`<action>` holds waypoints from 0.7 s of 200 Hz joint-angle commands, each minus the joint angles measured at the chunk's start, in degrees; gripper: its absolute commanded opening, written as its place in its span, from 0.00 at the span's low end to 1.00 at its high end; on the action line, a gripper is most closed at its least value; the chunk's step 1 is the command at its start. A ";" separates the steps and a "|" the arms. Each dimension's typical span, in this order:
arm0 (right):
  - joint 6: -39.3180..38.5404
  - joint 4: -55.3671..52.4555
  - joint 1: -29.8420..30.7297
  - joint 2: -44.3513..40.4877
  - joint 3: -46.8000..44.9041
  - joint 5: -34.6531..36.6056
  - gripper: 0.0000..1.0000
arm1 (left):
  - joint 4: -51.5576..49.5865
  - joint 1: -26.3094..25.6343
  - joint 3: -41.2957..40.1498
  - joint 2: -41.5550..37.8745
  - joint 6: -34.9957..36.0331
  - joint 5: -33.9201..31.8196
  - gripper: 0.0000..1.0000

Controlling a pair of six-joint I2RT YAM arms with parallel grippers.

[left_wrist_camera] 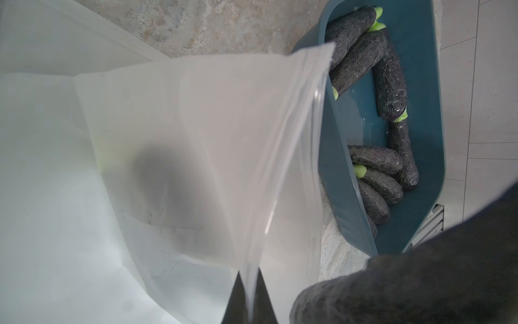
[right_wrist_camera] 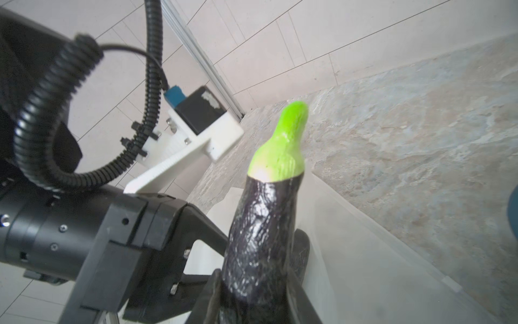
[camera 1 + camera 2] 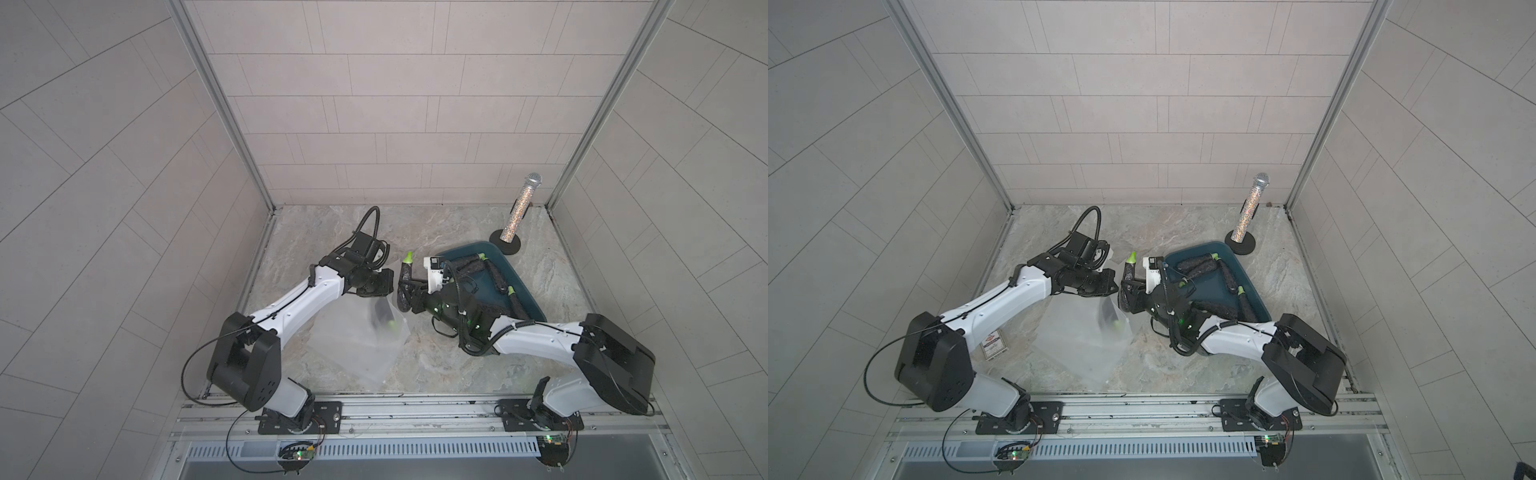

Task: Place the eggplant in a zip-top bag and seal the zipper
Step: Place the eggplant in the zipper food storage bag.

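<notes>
Bagging in progress on a marbled desk [image 3: 436,365], seen in both top views. Left gripper [image 3: 380,291] clenched on the top edge of a frosted zip-top bag [image 3: 357,345], holding that edge raised, with the remainder of the film slumped on the desk. From the left wrist view, black fingertips [image 1: 232,303] pressed together on the thin rim.

Right gripper [image 3: 409,293] grasping an eggplant [image 3: 405,272] around its dark lower body. Held near upright, bright green stem end uppermost, just beside the left gripper and the raised mouth of the bag. Lower end hidden behind gripper parts, so impossible to tell whether inside the rim. From the right wrist view, wrinkled glossy skin and pale bag film just behind.

Through the film, a dark shape with a green tip [image 3: 380,316]. Behind the right arm, a teal bin [image 3: 523,291] with more eggplants [image 3: 496,276] piled inside. In the far corner, a glittery microphone [image 3: 521,208] upright on a round black stand. Beside the left arm in a top view, a small printed card [image 3: 992,345] flat on the desk.
</notes>
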 commanded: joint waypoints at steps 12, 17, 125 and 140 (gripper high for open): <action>-3.52 5.78 1.41 2.32 -1.53 -0.33 0.21 | -0.17 0.06 1.64 -1.33 -0.24 1.00 0.00; -3.49 5.81 1.42 2.73 -1.57 -0.66 0.22 | -0.14 0.10 1.79 -1.36 -0.25 1.06 0.00; -4.36 -5.84 1.51 2.53 0.09 -0.87 0.21 | -2.18 0.12 3.21 -3.15 0.97 -1.20 0.00; -4.23 -6.81 1.51 2.79 0.58 -0.68 0.21 | -2.56 0.12 3.08 -3.60 1.39 -1.75 0.00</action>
